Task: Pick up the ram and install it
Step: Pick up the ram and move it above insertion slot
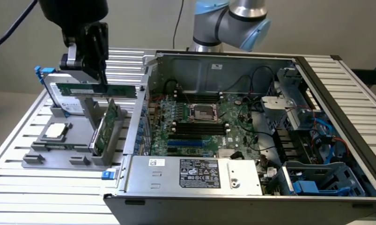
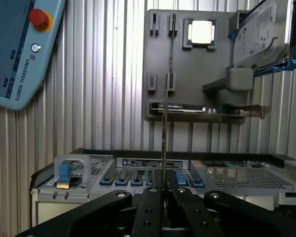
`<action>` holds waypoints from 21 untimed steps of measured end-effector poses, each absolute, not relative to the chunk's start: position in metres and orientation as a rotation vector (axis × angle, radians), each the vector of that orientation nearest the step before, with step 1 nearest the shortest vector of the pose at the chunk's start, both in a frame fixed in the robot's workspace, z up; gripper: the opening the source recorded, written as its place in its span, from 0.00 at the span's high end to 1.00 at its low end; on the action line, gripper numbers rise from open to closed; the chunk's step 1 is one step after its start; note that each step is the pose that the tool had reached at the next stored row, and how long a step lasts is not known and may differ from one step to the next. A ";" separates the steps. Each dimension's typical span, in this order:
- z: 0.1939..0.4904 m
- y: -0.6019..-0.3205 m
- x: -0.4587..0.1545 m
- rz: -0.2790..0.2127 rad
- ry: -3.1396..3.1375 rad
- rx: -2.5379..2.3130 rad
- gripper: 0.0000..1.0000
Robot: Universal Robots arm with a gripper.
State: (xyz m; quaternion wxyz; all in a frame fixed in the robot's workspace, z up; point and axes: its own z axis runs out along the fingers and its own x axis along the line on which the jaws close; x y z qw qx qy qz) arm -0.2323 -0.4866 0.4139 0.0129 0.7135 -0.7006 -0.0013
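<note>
Gripper pinches the ram beside the open computer case; wrist view adds a teach pendant on the slatted table.

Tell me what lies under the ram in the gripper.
Under the ram, clamped in the gripper, stands the grey holder with an upright green card and a hard drive. In the exterior view the ram covers part of the drive's top.

The teach pendant reads "UNIVERSAL ROBOTS" beside its edge.
</note>
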 end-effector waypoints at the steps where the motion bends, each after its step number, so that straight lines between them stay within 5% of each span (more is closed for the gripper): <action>1: 0.415 -0.487 -0.228 -0.005 -2.183 2.223 0.86; 21: 0.419 -0.486 -0.137 -0.013 -2.182 2.223 0.86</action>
